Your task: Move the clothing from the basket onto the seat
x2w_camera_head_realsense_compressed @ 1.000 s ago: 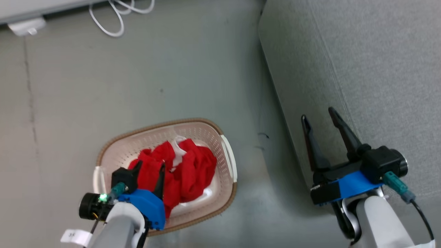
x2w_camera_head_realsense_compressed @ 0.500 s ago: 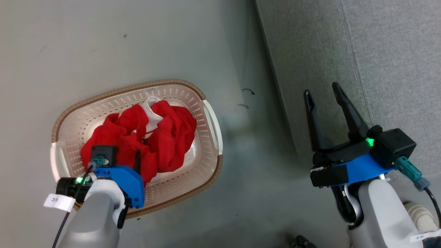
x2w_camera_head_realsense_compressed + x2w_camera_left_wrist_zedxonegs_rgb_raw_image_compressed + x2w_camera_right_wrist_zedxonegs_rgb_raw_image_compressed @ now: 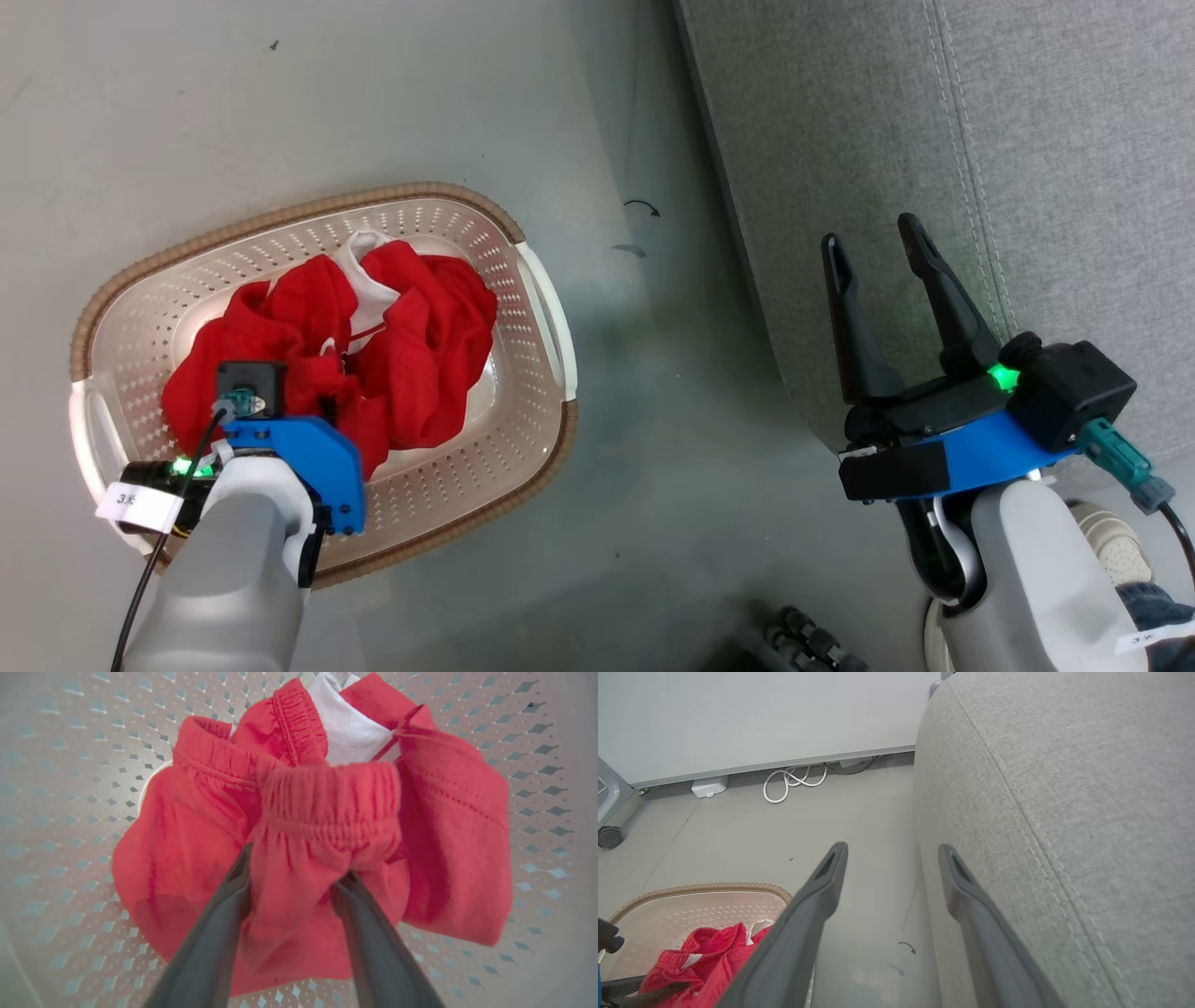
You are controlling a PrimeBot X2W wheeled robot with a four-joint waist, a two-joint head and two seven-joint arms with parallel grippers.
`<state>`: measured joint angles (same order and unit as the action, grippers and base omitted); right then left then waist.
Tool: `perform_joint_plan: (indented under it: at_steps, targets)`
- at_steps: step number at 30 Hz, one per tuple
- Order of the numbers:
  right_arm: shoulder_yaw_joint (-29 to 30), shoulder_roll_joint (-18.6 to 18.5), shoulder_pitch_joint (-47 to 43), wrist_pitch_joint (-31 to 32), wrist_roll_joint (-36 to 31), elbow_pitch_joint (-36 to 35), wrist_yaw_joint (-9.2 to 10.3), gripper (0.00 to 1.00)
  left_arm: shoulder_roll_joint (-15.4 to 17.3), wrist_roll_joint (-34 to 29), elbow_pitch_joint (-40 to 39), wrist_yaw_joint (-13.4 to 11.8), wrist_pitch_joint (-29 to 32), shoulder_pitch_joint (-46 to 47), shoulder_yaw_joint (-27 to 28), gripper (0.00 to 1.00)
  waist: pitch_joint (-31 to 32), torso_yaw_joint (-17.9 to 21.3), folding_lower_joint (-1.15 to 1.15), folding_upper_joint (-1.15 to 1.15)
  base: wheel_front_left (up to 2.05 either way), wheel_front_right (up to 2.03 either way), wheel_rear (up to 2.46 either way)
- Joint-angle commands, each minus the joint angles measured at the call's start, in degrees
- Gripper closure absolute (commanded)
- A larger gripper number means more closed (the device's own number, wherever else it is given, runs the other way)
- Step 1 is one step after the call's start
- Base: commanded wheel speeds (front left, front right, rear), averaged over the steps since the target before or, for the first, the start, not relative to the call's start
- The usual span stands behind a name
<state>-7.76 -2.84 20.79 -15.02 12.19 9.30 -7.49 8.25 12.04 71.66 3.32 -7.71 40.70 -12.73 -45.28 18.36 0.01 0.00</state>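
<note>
The clothing (image 3: 411,336) is a crumpled bright red heap with a white patch, lying in the cream perforated basket (image 3: 280,215) on the floor. In the left wrist view my left gripper (image 3: 296,865) is pushed down into the heap. Its two dark fingers (image 3: 219,924) stand apart on either side of a bunched fold of red clothing (image 3: 448,812) with an elastic band, touching it. The basket wall (image 3: 70,788) surrounds it. My right gripper (image 3: 870,235) hangs open with nothing in it beside the front edge of the grey seat (image 3: 1027,140).
The seat (image 3: 1064,765) rises as a tall wall right of the basket (image 3: 705,889). A white cable (image 3: 784,784) and a small white box (image 3: 709,787) lie by the far wall. A shoe (image 3: 1111,546) shows behind my right arm.
The head camera has tipped, sliding the whole picture. My left gripper has sunk deeper into the red heap and its fingers have started to narrow. The right gripper has moved lower, still open.
</note>
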Motion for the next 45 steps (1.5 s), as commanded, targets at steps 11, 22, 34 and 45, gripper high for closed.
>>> perform_joint_plan:
  at_steps: [11, 22, 34, 45]
  targets:
    - [-0.23, -0.09, 0.84, -0.21, -0.49, 0.13, -0.01, 0.00, -0.88, 0.99, 1.02, 1.10, -0.56, 1.42, -1.06, 1.00, 1.58, -1.30, -0.01, 0.00, 0.00, 0.00, 0.00]
    - [0.45, -0.09, -1.14, -0.22, -2.12, 2.72, -0.02, 0.00, -3.38, 2.49, 1.78, 2.22, -1.13, -2.46, -2.13, 1.00, 10.04, -4.74, -0.01, 0.00, 0.00, 0.00, 0.00]
    - [0.56, -0.16, -5.18, -0.22, -4.58, 7.20, -0.02, 0.00, -5.39, 2.99, 0.60, 4.11, -3.91, -8.89, -8.91, 1.00, 25.70, -12.15, -0.01, 0.00, 0.00, 0.00, 0.00]
    - [2.12, -0.14, -9.58, -0.06, -5.35, 9.80, -0.02, 0.00, -5.34, 15.99, -13.76, 4.12, -4.11, -12.46, -22.10, 1.00, 34.99, -17.01, -0.01, 0.00, 0.00, 0.00, 0.00]
